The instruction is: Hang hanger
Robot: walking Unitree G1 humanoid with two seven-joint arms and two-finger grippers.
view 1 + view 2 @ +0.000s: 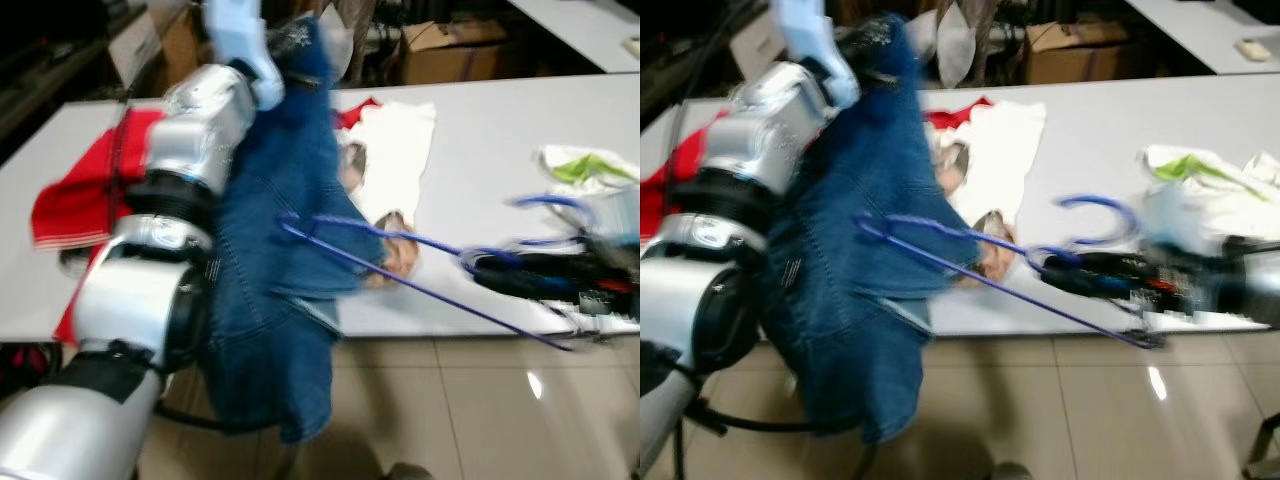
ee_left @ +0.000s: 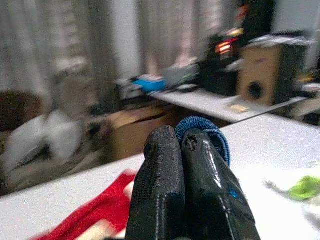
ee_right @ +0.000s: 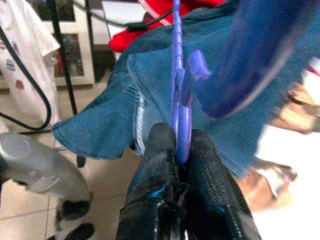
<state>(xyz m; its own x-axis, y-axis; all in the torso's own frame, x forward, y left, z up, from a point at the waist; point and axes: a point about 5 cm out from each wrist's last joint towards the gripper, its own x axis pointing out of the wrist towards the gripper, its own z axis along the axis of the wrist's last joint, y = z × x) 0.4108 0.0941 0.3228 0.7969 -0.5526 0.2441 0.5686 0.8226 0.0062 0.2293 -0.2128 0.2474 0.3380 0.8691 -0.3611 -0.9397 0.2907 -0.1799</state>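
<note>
Right gripper (image 3: 175,150) clamped on neck of purple hanger (image 1: 400,270), pads (image 3: 155,150) tight either side of the wire. Hanger held out level above front edge of white table (image 1: 480,130), far tip in front of blue denim garment (image 1: 280,260). Left gripper (image 2: 182,150) pinched shut on a fold of that denim, holding it up high so it drapes down past table edge twd floor. Red cloth (image 1: 80,200) and white printed shirt (image 1: 400,150) lying on table behind. Progress, by the look: hanger not yet in the garment, not seated on shoulders yet. Threading left, then hanging; no rail visible.
</note>
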